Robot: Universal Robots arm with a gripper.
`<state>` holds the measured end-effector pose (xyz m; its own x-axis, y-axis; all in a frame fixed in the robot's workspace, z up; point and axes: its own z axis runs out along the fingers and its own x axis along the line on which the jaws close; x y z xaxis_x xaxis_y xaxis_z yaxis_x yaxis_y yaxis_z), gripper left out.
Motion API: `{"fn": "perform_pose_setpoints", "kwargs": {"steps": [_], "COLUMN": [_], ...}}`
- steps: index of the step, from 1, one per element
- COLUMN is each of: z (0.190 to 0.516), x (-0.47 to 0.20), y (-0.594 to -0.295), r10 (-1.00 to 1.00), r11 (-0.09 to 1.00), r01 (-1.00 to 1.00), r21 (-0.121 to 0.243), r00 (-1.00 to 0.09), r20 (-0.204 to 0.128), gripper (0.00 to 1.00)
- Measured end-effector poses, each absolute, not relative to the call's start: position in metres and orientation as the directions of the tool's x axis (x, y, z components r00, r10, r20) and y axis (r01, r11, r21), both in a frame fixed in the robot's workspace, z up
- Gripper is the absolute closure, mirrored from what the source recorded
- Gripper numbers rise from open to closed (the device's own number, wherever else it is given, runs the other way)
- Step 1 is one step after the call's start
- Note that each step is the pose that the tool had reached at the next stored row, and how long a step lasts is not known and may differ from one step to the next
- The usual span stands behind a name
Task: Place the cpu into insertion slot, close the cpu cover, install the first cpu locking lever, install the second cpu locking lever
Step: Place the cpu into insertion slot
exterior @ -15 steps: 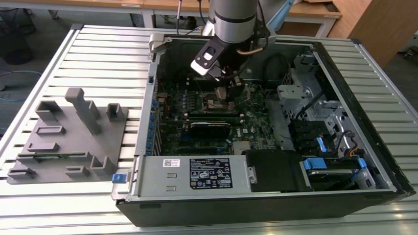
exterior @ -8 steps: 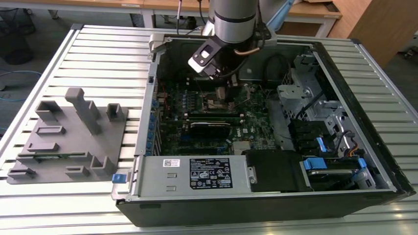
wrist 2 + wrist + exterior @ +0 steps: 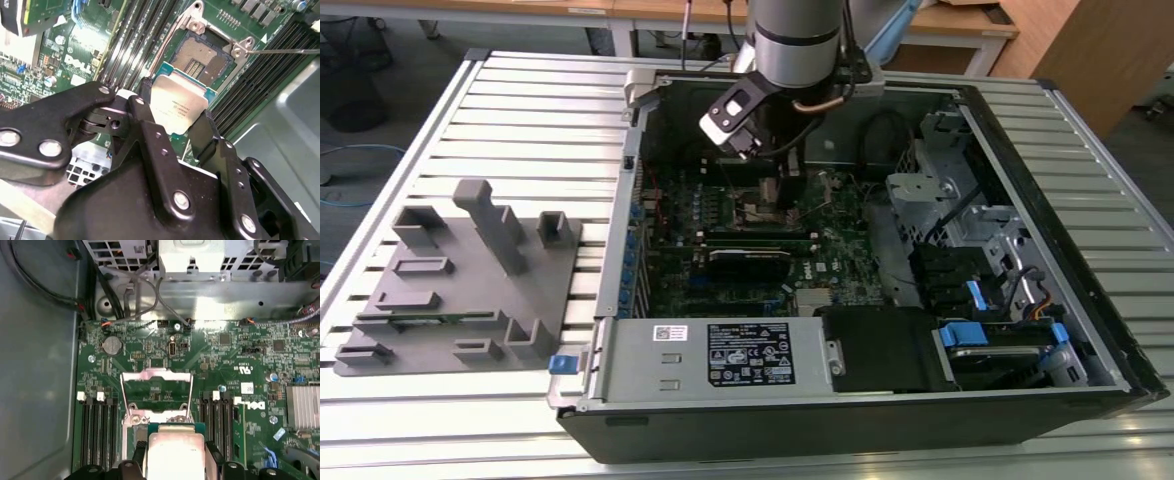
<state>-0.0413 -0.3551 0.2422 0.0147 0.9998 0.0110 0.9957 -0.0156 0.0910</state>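
In the exterior view, I see the arm (image 3: 795,40) reaching down into the open computer case (image 3: 854,425) on the slatted counter (image 3: 520,100). In the second wrist view, my fingers (image 3: 150,132) are clamped on the cpu (image 3: 179,106), which sits over the near edge of the uncovered insertion slot (image 3: 202,57). In the first wrist view, the cpu cover (image 3: 156,374) stands raised just beyond the cpu (image 3: 175,455).

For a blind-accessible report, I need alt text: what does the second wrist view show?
The gripper holds the cpu by two edges, close to the open, empty insertion slot on a green motherboard. Black memory slots flank it.
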Motion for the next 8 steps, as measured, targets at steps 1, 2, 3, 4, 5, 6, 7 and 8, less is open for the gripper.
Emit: {"fn": "perform_pose_setpoints", "kwargs": {"steps": [1,2,3,4,5,6,7,8], "z": [0.242,0.2418,0.2401,0.2387,0.238,0.2373,0.2368,0.2365], "x": [-0.0421,-0.0425,-0.0431,-0.0433,-0.0433,-0.0433,-0.0433,-0.0432], "y": [-0.3547,-0.3543,-0.3501,-0.3468,-0.3459,-0.3455,-0.3454,-0.3453], "r10": [1.0,1.0,1.0,1.0,1.0,1.0,1.0,1.0], "r11": [-0.016,-0.016,-0.013,-0.009,-0.007,-0.006,-0.004,-0.004], "r01": [0.996,0.996,0.996,0.996,0.996,0.996,0.996,0.996], "r21": [0.091,0.091,0.091,0.091,0.091,0.091,0.091,0.091], "r00": [0.015,0.015,0.012,0.008,0.006,0.005,0.005,0.004], "r20": [0.011,0.011,0.011,0.01,0.007,0.003,-0.001,-0.005], "gripper": [0.46,0.46,0.46,0.46,0.46,0.46,0.46,0.46]}}
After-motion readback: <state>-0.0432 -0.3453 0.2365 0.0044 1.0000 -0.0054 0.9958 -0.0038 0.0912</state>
